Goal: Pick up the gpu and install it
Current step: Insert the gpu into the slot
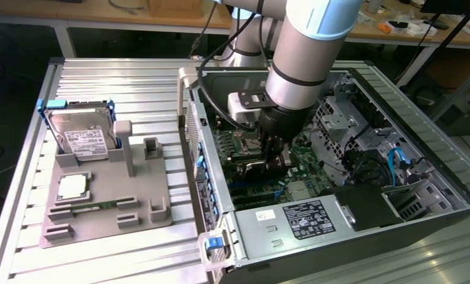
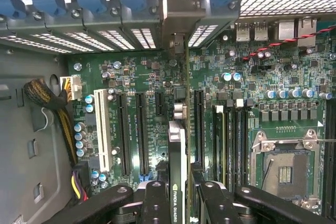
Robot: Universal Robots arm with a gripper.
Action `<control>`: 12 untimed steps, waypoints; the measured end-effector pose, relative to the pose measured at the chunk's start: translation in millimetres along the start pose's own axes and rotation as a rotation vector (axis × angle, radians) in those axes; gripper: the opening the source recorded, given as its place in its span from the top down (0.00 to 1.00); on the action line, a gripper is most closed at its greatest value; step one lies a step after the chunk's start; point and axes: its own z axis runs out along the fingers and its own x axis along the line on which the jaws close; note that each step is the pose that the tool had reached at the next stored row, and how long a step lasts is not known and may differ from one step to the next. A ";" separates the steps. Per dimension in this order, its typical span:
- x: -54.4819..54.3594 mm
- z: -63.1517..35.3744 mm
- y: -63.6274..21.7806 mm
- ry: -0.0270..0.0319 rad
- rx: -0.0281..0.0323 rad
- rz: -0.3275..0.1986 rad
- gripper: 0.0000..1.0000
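Pickup done. Gripper (image 1: 272,155) fingers are clamping the gpu (image 2: 178,153) edge-on inside the computer case (image 1: 206,148), over the motherboard (image 2: 247,77) slots by the rear wall. Seating judged unfinished.

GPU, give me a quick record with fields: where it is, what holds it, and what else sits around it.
gpu: on edge inside the computer case, over the motherboard slots
held by: jaws closed on it, one on each side
seated in a slot: cannot tell
arm: reaching down into the case
hard drive: upright in the grey fixture, exterior view's left
memory stick: lying flat in the fixture
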 end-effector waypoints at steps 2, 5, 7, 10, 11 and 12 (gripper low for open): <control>0.0 -0.5 0.0 -0.0002 0.0001 0.000 0.73; 0.0 -0.6 0.0 -0.0002 0.0001 0.000 0.73; 0.0 -0.6 0.0 -0.0001 0.0000 0.000 0.73; 0.8 -0.7 0.0 0.0000 0.0000 0.000 0.73; 1.1 -0.6 -0.1 -0.0001 0.0000 0.000 0.73; 1.3 -0.6 -0.1 -0.0002 0.0000 0.000 0.73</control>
